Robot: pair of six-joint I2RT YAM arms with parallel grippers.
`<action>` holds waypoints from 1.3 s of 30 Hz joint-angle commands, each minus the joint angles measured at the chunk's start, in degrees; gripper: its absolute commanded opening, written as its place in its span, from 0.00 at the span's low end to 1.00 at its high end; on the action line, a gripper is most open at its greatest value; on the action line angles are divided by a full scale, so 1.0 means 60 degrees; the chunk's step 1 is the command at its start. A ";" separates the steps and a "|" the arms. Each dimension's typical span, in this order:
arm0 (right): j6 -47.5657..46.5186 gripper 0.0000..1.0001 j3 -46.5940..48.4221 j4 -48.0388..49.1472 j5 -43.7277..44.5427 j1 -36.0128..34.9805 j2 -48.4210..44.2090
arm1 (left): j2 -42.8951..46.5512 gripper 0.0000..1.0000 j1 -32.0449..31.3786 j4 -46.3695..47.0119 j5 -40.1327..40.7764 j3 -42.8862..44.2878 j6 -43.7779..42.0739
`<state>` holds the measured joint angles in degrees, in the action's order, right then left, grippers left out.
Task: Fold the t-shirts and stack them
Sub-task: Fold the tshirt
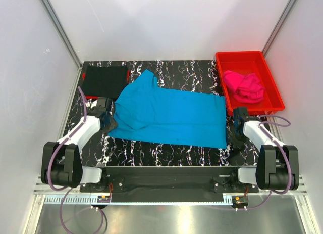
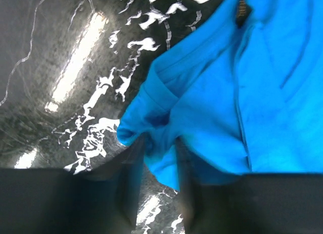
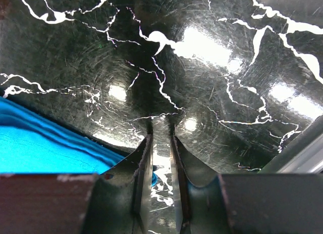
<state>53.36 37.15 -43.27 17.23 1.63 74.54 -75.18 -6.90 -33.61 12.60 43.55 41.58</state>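
The turquoise t-shirt [image 1: 171, 115] lies spread across the middle of the table. My left gripper [image 1: 107, 119] is opening around a bunched fold at the shirt's left edge [image 2: 151, 128], with cloth between its fingers [image 2: 132, 163]. My right gripper [image 1: 237, 124] hovers low over bare table just past the shirt's right edge [image 3: 45, 143]. Its jaws stand a narrow gap apart with nothing between the fingers [image 3: 146, 148]. The black t-shirt [image 1: 104, 80] lies folded flat at the back left. The hot pink t-shirt [image 1: 245, 86] lies crumpled in the red bin [image 1: 270, 87].
The red bin stands at the back right corner, just behind my right gripper. The black marbled tabletop [image 1: 166, 153] shows in front of the turquoise shirt. White walls with metal rails [image 1: 60, 29] enclose the table on three sides.
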 commanded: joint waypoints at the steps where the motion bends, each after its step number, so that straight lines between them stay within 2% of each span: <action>1: 0.0188 0.26 0.0225 -0.0231 0.0644 0.0022 -0.0265 | -0.0185 0.45 0.0021 -0.0273 0.0449 0.0373 -0.0090; 2: 0.0058 0.26 0.0225 -0.0201 0.0440 0.0007 -0.0367 | -0.0142 0.54 0.0021 -0.0447 0.0478 0.0490 -0.0133; 9: -0.0588 0.25 0.1322 -0.0816 -0.0571 0.0007 -0.1334 | 0.1057 0.62 0.0021 -0.1182 0.0991 0.0931 -0.0192; 12: -0.0442 0.25 0.1383 -0.0700 -0.1537 -0.0022 -0.1715 | 0.1250 0.62 0.0021 -0.0787 0.0494 0.0347 0.0041; 16: -0.0149 0.23 0.1032 -0.0218 -0.1993 -0.0227 -0.1512 | 0.1455 0.56 0.0021 0.0047 -0.0427 -0.0721 0.0393; 22: -0.0251 0.22 0.0430 0.0736 -0.2608 -0.0227 -0.0577 | 0.1719 0.54 0.0021 0.0108 0.0007 -0.0814 0.0437; 30: 0.0041 0.25 0.0708 0.0444 -0.1877 -0.0227 0.1008 | 0.2114 0.59 0.0007 -0.0054 0.0712 -0.0755 0.0394; 35: 0.0363 0.26 0.0679 0.0165 -0.1058 -0.0184 0.1653 | 0.2100 0.57 -0.0110 0.0179 0.0172 -0.0886 0.0248; 39: 0.0335 0.26 0.0693 -0.0038 -0.0545 -0.0037 0.1931 | 0.2348 0.60 -0.0344 0.0839 -0.0503 -0.1573 0.0232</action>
<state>54.28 42.85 -42.96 4.97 0.54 83.09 -62.74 -8.27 -33.23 11.81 35.70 43.29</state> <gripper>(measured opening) 0.256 0.595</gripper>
